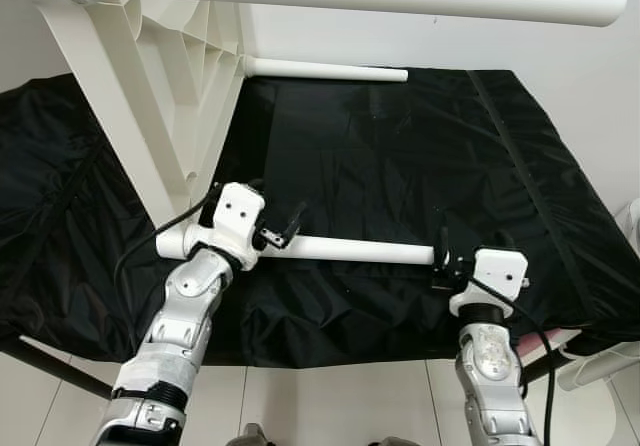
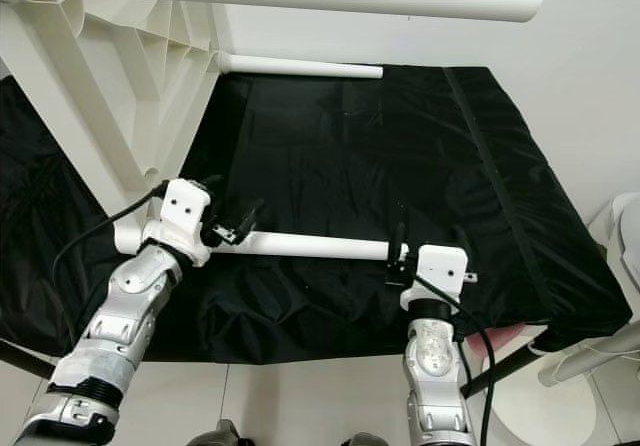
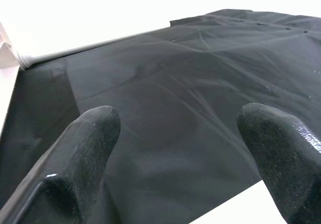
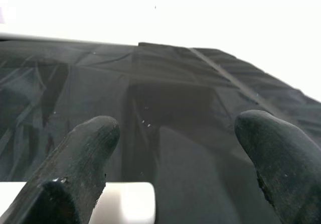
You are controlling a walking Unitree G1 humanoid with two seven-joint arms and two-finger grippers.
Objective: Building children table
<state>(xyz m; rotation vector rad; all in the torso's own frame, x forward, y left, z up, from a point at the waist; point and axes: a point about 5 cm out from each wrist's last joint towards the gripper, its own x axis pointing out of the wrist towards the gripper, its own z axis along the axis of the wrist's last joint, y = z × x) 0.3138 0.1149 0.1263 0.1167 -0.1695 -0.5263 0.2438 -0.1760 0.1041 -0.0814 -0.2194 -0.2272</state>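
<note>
We see the white tubular table leg (image 1: 350, 249) lying across the black fabric sheet (image 1: 400, 156) at six o'clock, its left end meeting the upturned white plastic tabletop (image 1: 130, 96) at nine o'clock. Our left gripper (image 1: 283, 228), fingers (image 3: 85, 148) spread, sits over that end; our right gripper (image 1: 448, 256), fingers (image 4: 88, 153) apart, straddles the free end.

Black cloth (image 1: 420, 166) covering the surface, upturned white table (image 1: 150, 76) resting on it, legs sideways
</note>
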